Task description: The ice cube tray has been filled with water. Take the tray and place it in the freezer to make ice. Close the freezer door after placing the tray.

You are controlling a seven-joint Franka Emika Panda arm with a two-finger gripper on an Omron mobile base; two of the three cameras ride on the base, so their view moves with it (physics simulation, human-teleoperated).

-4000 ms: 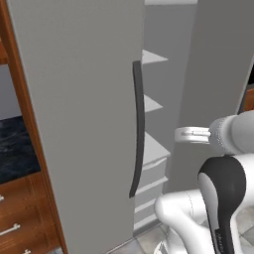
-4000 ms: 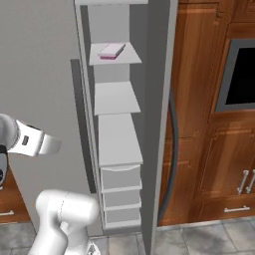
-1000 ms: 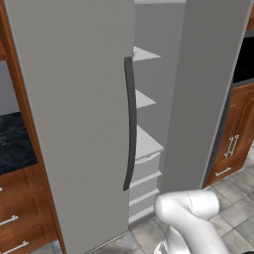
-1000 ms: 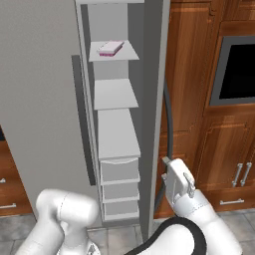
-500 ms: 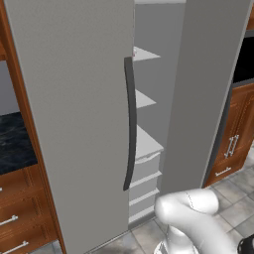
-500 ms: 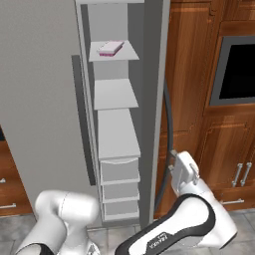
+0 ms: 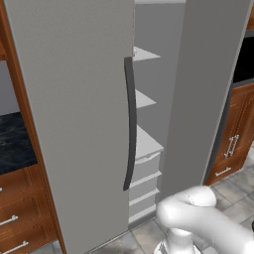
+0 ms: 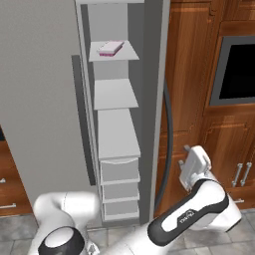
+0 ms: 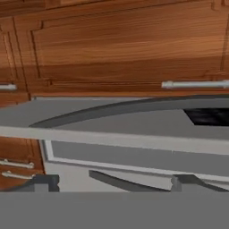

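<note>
Freezer [image 8: 50, 89], a tall plain grey two-door appliance, stands with its narrow compartment exposed between the wider closed grey door [image 7: 74, 124] and the narrower grey freezer door [image 8: 153, 99], which is swung open. On the top white shelf [image 8: 117, 54] inside the freezer lies the flat white ice cube tray with its pinkish-mauve rim [image 8: 110, 48], above two more bare shelves and a stack of white drawers [image 8: 119, 191]. The white arm reaches round the outside of the open freezer door, and its hand sits low beside that door's long dark curved handle [image 8: 168, 144], in front of the brown wood cabinets [image 8: 199, 74] next to the freezer. From the hand's own camera, the gripper [image 9: 114, 181] has its two dark fingertips spread wide apart with nothing between them, pointing at the door's grey edge and curved handle.
</note>
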